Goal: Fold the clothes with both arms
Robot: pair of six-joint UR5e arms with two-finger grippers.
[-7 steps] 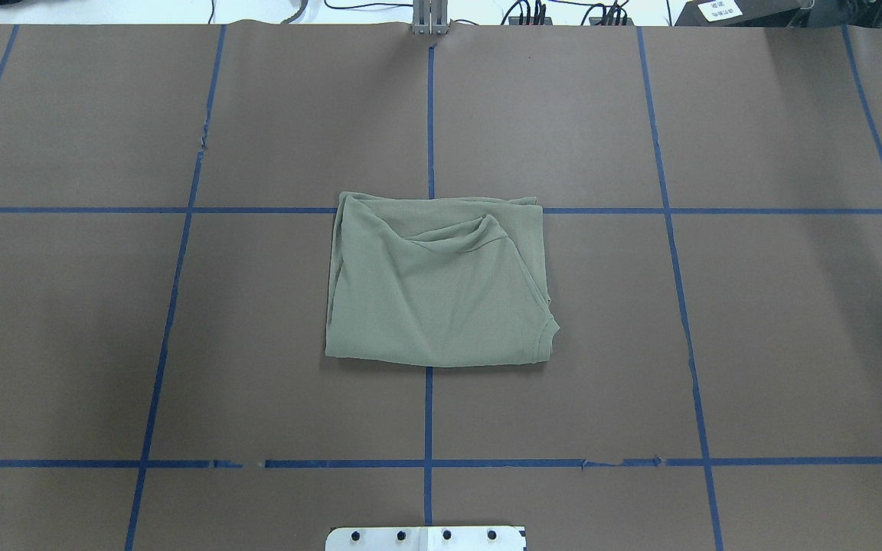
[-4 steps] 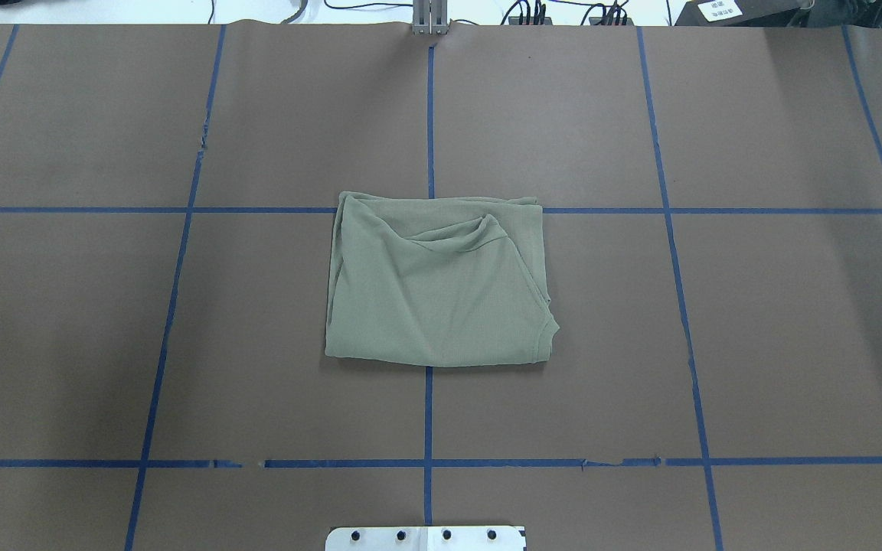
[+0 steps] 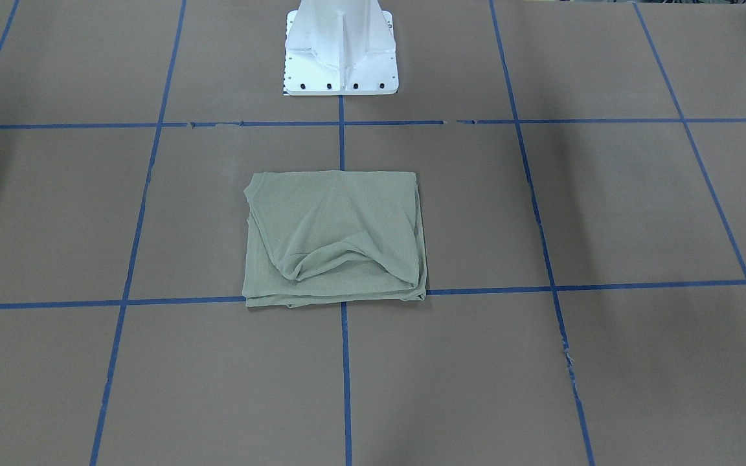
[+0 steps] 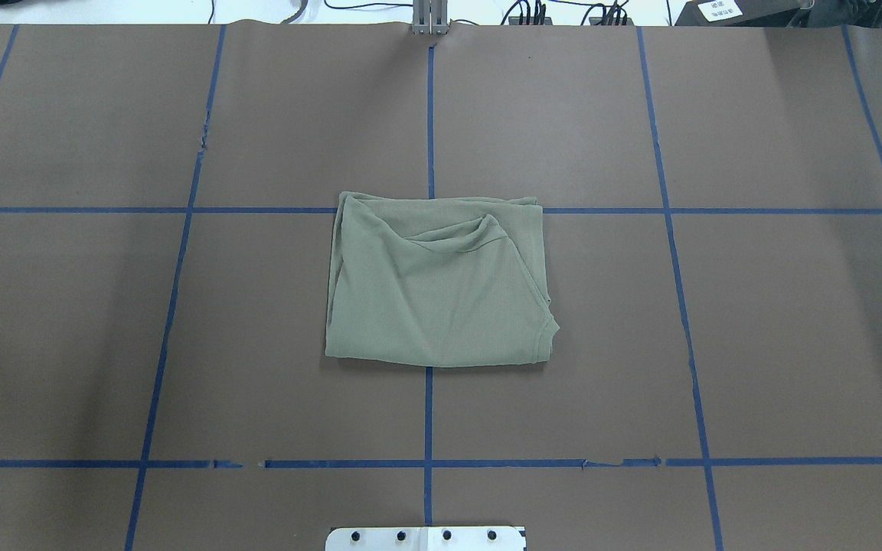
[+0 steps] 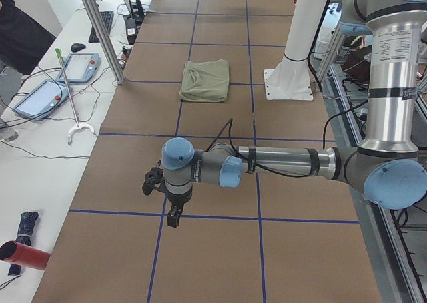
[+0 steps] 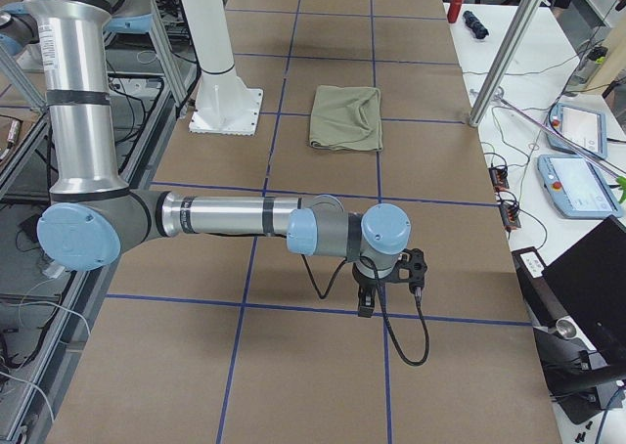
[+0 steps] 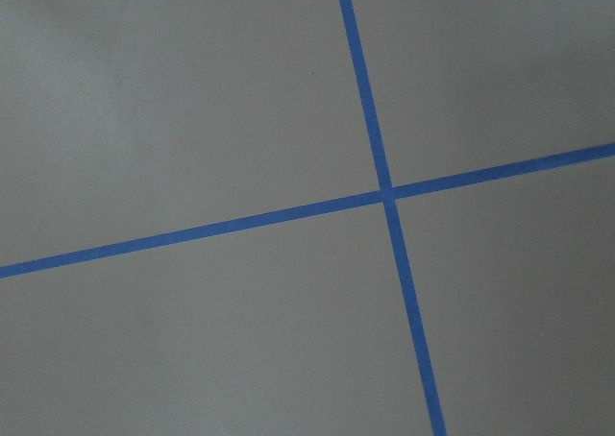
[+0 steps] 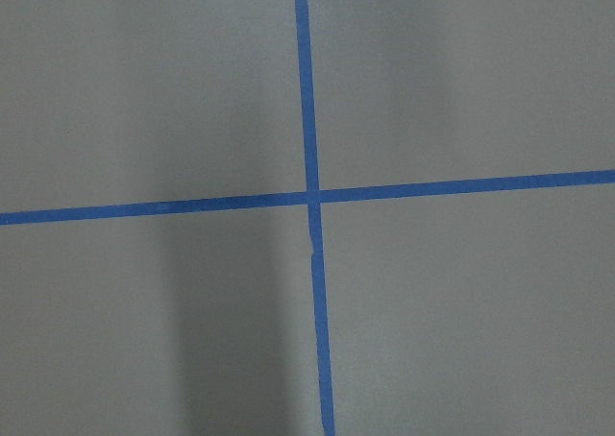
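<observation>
The clothes [image 4: 437, 291] are one sage-green shirt folded into a rough rectangle, lying flat at the table's centre over a blue tape crossing, with a puckered fold along its far edge; they also show in the front view [image 3: 334, 239] and both side views [image 5: 205, 81] [image 6: 346, 117]. Neither arm touches them. The left gripper [image 5: 173, 216] hangs over bare table far toward the left end. The right gripper [image 6: 364, 305] hangs likewise far toward the right end. I cannot tell whether either is open or shut. Both wrist views show only brown table and tape lines.
The white pedestal base [image 3: 340, 52] stands at the robot's edge, near the shirt. Blue tape [image 4: 429, 115] grids the brown table. Side benches hold teach pendants [image 5: 40, 96] [image 6: 577, 185], cables and metal posts [image 5: 100, 29].
</observation>
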